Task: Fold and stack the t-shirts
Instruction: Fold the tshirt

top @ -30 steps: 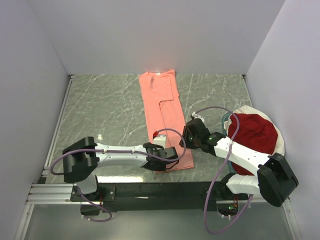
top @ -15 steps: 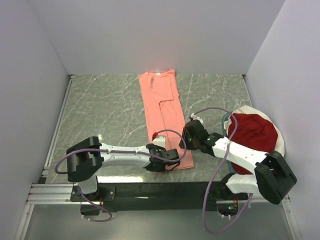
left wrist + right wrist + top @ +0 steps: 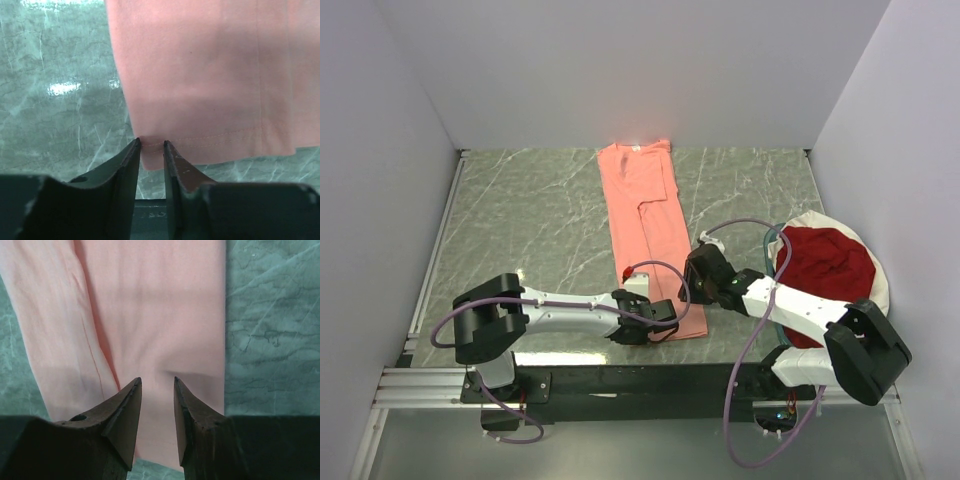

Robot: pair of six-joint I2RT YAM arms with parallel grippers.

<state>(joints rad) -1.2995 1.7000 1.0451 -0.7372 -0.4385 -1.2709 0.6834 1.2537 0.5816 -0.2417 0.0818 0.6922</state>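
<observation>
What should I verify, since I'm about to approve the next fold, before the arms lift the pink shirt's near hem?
1. Left gripper at the near hem corner of the salmon-pink t-shirt: ok.
2. Left grip closed on cloth: not yet, jaws still part open.
3. Right gripper gripping the hem: not ok, jaws open over the cloth.
4. Shirt lying flat as a long strip: ok.
5. Dark red t-shirt out of the way, in the basket: ok.

Open table (image 3: pixel 520 230) left (basket (image 3: pixel 826 218) right)
</observation>
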